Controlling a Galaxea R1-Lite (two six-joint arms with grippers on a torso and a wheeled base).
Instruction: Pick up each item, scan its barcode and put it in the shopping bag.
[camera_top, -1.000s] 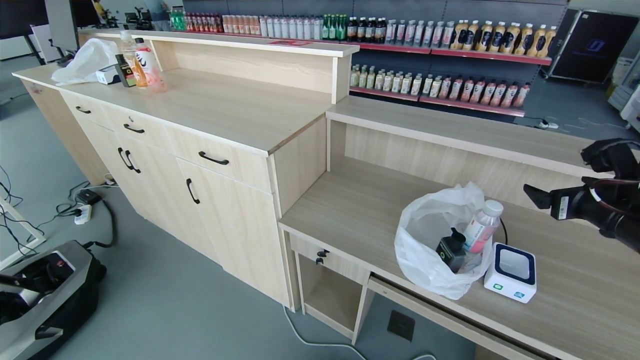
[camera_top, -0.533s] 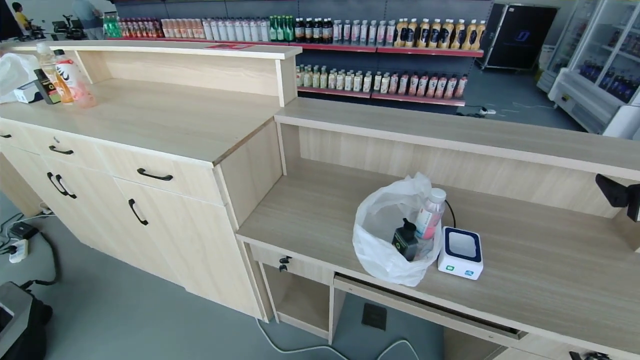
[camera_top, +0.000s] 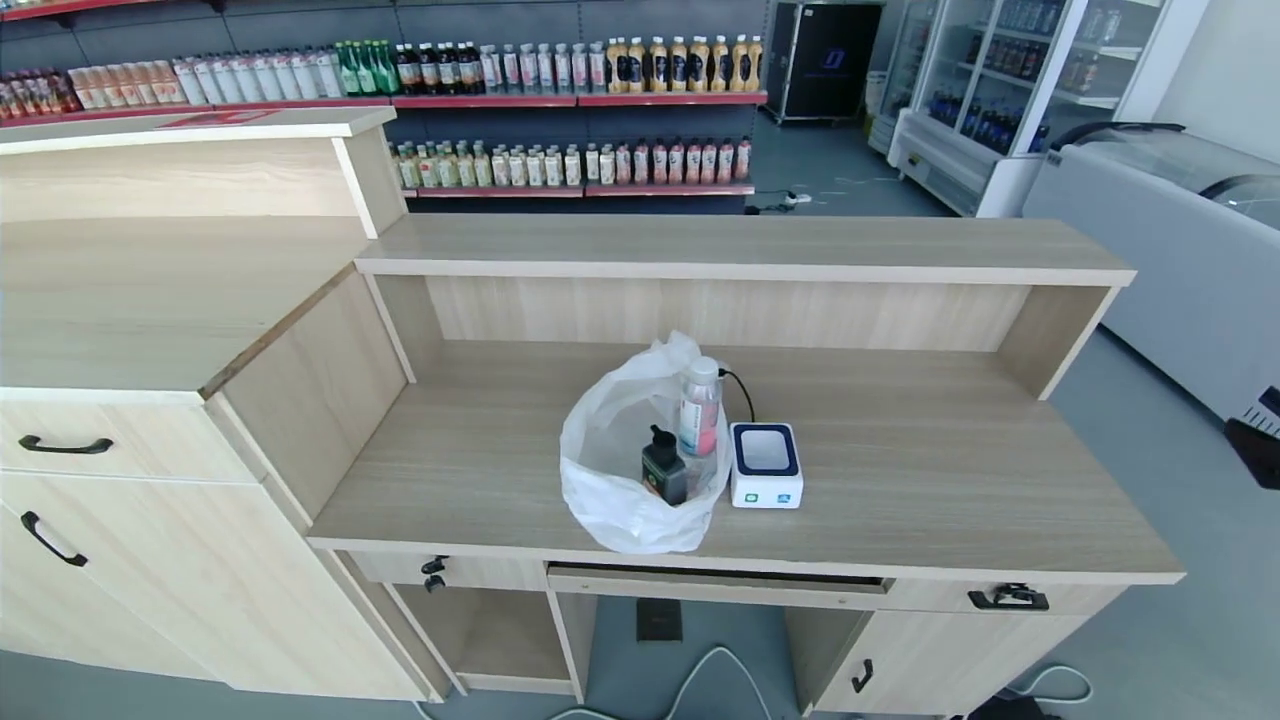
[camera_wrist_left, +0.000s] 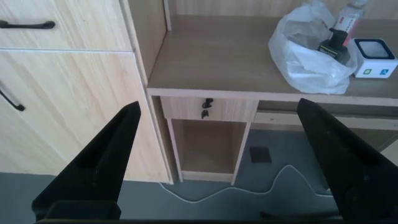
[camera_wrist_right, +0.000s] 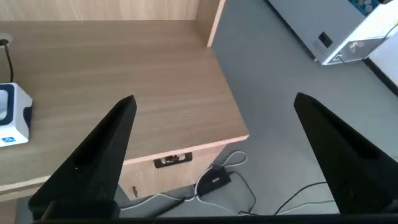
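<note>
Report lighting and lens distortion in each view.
Head view: even light, shade under the upper ledge, desk edges splayed by a wide lens. Left wrist view: left claw a dark silhouette, shopping bag bright white. Right wrist view: right claw dark against the pale desk.

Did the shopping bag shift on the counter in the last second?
No. The shopping bag sits against the scanner just as before; only the whole view panned.

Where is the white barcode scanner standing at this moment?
In the head view, the barcode scanner stands on the lower counter, near its middle and towards the front edge, right beside the shopping bag, on the bag's right side.
</note>
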